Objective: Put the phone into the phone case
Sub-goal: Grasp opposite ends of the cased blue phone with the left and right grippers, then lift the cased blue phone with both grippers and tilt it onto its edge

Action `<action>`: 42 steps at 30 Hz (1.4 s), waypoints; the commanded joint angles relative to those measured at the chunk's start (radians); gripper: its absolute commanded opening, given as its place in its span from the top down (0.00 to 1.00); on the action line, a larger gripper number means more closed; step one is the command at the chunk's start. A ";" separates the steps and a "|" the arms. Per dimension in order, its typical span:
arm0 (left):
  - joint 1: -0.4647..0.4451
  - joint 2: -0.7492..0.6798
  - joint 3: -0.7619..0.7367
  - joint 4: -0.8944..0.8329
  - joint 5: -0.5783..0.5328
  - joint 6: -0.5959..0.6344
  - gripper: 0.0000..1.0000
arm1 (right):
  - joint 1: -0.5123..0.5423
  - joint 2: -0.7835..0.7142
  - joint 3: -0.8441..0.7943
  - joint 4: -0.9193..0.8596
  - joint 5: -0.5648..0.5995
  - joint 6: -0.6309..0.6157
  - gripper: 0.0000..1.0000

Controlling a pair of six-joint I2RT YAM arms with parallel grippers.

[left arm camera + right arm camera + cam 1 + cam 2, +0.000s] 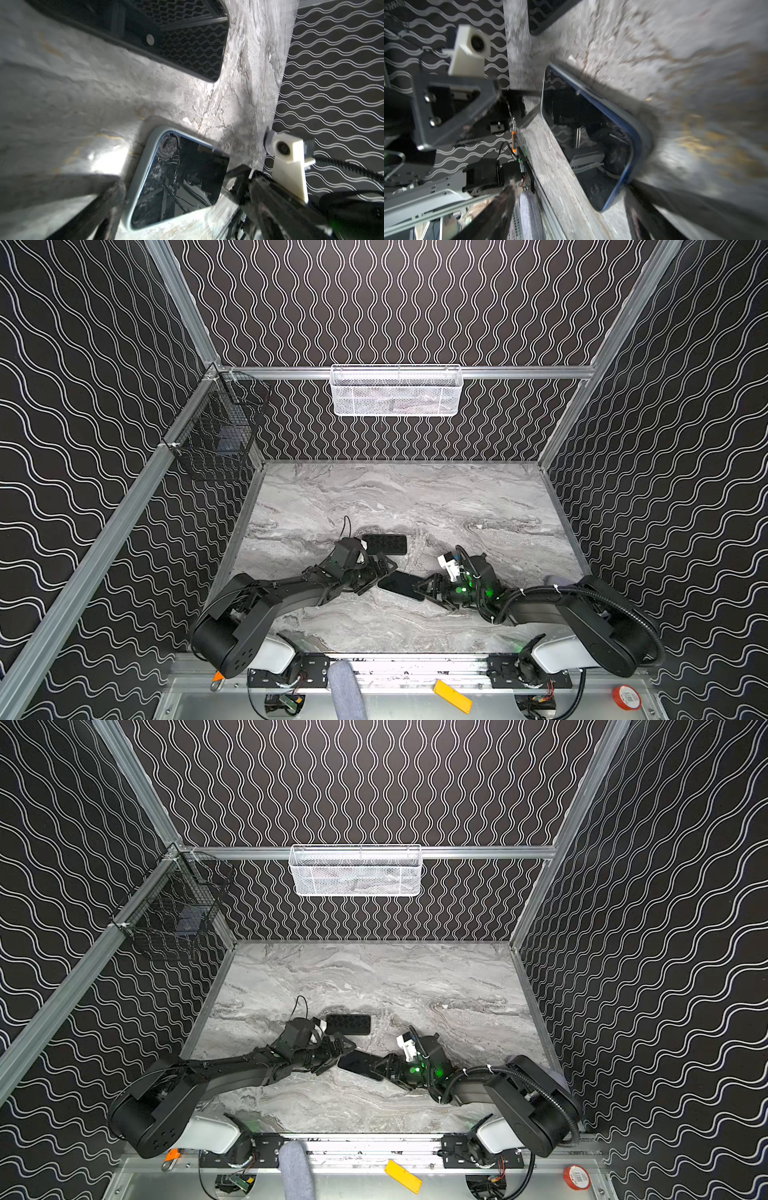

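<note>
Item: phone (401, 585), flat on the marble table (457, 506) between both grippers; a second phone lies just beyond. Left gripper (382, 576) gapes wide; right gripper (424, 589) stands parted, clamping nothing. Best to square up on the phone's long edges before closing.

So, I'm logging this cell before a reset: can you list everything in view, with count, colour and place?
phone: 1, dark screen, blue rim, flat on the table between the claws
phone case: 1, pale grey, around the blue-rimmed phone
second phone: 1, black, on the table behind the blue-rimmed phone, apart from it
mesh basket: 1, white, on the back rail
wire basket: 1, black, on the left rail
table: 1, grey marble
flat strip: 1, yellow, front ledge
tape roll: 1, red, front ledge, right
padded cylinder: 1, grey, front ledge, centre
left claw: 1, black, open, at the phone's left end
right claw: 1, black, open, at the phone's right end
</note>
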 commanded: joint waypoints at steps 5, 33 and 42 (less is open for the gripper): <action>-0.009 -0.010 -0.028 -0.067 0.072 -0.011 0.01 | -0.015 -0.046 -0.025 0.169 0.035 0.019 0.17; -0.028 0.051 -0.082 0.126 0.095 -0.107 0.82 | -0.025 -0.013 -0.053 0.197 0.028 0.033 0.22; -0.025 0.001 -0.098 0.184 0.078 -0.120 1.00 | -0.096 -0.267 -0.036 -0.084 0.076 -0.046 0.17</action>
